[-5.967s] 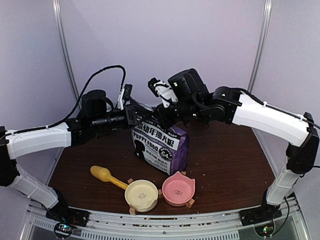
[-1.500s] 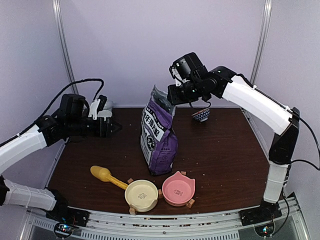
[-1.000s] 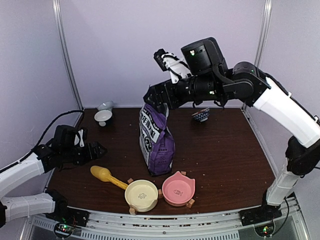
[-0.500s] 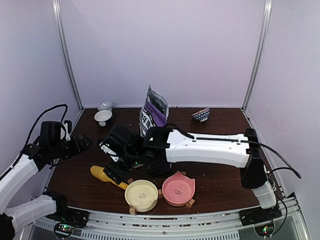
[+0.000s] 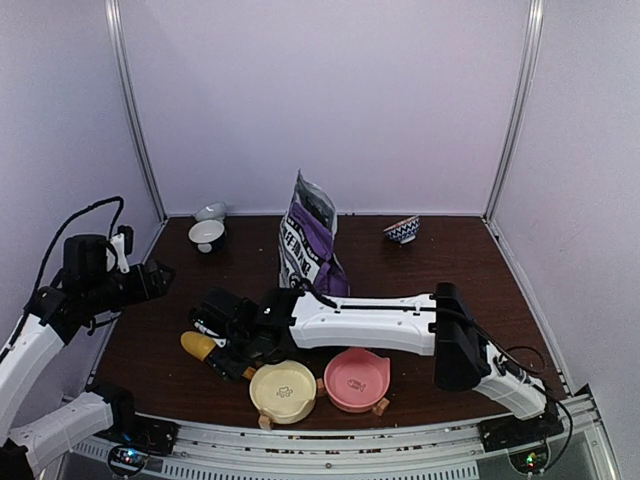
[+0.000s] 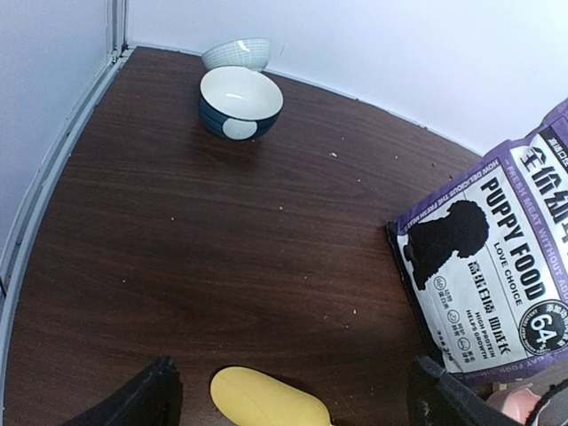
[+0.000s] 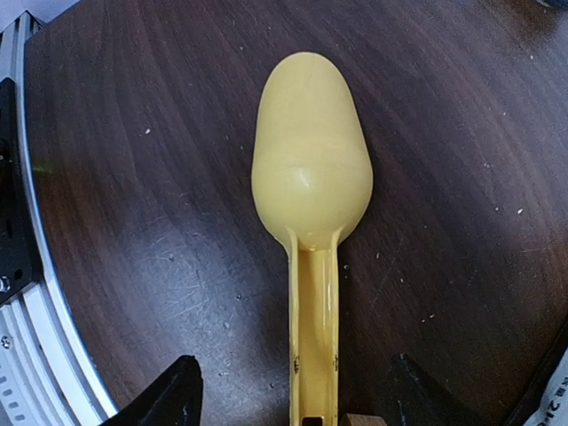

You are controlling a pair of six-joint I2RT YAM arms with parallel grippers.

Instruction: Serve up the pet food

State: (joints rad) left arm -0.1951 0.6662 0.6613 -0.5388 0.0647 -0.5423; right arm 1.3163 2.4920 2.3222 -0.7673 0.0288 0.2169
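Observation:
The purple "PUPPY FOOD" bag stands upright at mid-table, its top open; it also shows at the right of the left wrist view. The pet food itself is hidden inside it. A yellow scoop lies face down at the front left. My right gripper is low over the scoop's handle, open, one jaw on each side of the handle and neither touching it. My left gripper hangs at the left, open and empty. The scoop's head is below it.
A cream bowl and a pink bowl sit on wooden blocks at the front edge. A dark bowl with a white inside and an overturned bowl stand at the back left. A patterned bowl is at the back right.
My right arm swung down from the bag's top to the scoop at the front left, and its jaws opened. My left arm drew back to the left and its gripper opened.

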